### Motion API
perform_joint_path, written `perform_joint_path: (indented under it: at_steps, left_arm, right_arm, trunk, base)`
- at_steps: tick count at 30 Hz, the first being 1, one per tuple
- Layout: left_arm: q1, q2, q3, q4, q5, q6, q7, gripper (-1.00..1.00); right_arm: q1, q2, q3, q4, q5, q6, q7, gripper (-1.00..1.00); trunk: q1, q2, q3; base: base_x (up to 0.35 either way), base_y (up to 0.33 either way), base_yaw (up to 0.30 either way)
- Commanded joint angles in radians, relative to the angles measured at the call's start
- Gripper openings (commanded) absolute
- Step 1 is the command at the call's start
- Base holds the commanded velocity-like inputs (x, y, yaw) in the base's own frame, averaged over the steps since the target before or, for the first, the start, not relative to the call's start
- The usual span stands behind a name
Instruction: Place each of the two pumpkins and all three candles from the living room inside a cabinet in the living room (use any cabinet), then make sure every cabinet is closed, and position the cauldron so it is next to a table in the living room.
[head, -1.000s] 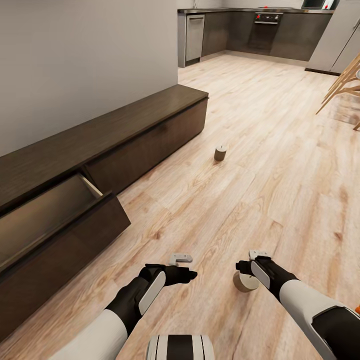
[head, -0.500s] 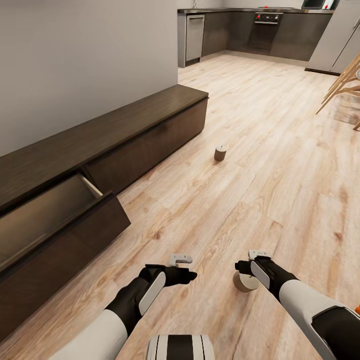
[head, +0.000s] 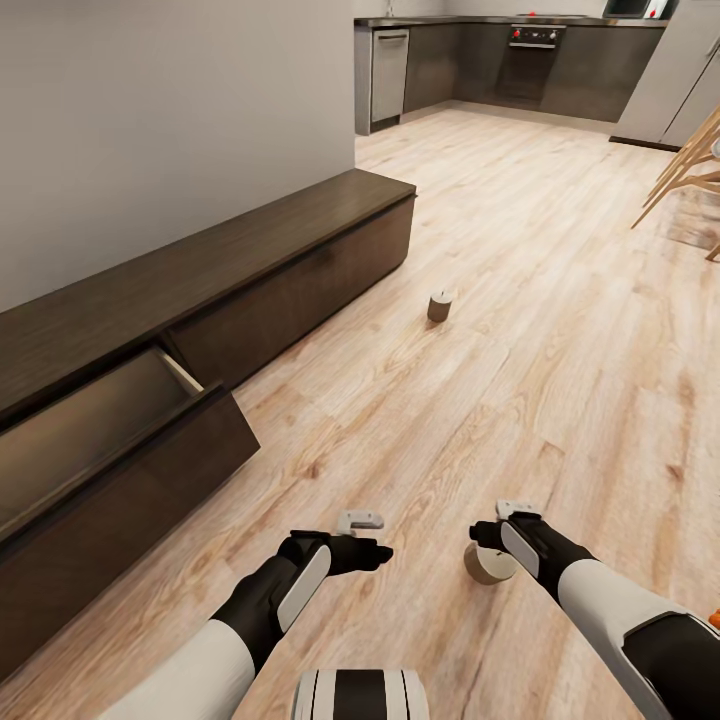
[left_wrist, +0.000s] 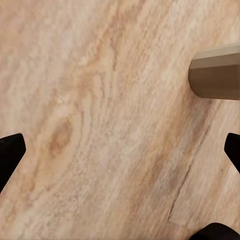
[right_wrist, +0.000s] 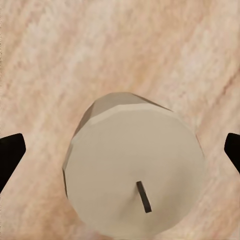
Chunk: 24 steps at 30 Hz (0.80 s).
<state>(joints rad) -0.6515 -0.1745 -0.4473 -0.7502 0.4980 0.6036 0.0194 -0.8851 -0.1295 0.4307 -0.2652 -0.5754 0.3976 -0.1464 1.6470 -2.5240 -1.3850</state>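
A squat grey-olive candle (head: 490, 565) stands on the wood floor right below my right gripper (head: 500, 522). In the right wrist view the candle (right_wrist: 135, 175) with its dark wick sits between the spread black fingertips (right_wrist: 10, 155), untouched. My right gripper is open. My left gripper (head: 368, 537) hovers open over bare floor, and that candle (left_wrist: 216, 72) lies off to its side. A second candle (head: 437, 306) stands farther ahead on the floor. The long low dark-brown cabinet (head: 300, 250) runs along the wall at left, with one drawer (head: 120, 430) pulled open and its inside bare.
Wood floor stretches ahead to a dark kitchen (head: 500, 60) at the back. Pale chair legs (head: 685, 170) stand at the far right. A sliver of orange (head: 714, 611) peeks in at the right edge beside my right arm.
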Motion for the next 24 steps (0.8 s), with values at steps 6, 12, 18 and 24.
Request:
perform_joint_path:
  at_steps: [6, 12, 18, 24]
  left_arm:
    - [0.000, 0.000, -0.001, 0.000, 0.004, 0.004, 0.002, 1.00]
    - [0.000, 0.000, -0.001, 0.000, 0.004, 0.004, 0.002, 1.00]
    - [0.000, 0.000, -0.001, 0.001, 0.004, 0.004, 0.002, 1.00]
    - [0.000, 0.000, -0.001, 0.006, 0.003, 0.004, 0.002, 1.00]
  right_arm:
    - [0.000, -0.002, 0.008, -0.003, -0.011, 0.009, 0.018, 1.00]
    - [0.000, -0.002, 0.007, -0.003, -0.011, 0.012, 0.043, 1.00]
    - [0.000, -0.002, 0.006, -0.003, -0.011, 0.011, 0.045, 1.00]
    - [0.000, -0.002, 0.006, -0.003, -0.011, 0.012, 0.045, 1.00]
  trunk:
    - [0.000, 0.000, -0.001]
    - [0.000, 0.000, -0.001]
    - [0.000, 0.000, -0.001]
    - [0.000, 0.000, -0.001]
  base:
    - [0.000, 0.000, 0.000]
    - [0.000, 0.000, 0.000]
    - [0.000, -0.012, 0.000]
    - [0.000, -0.191, 0.000]
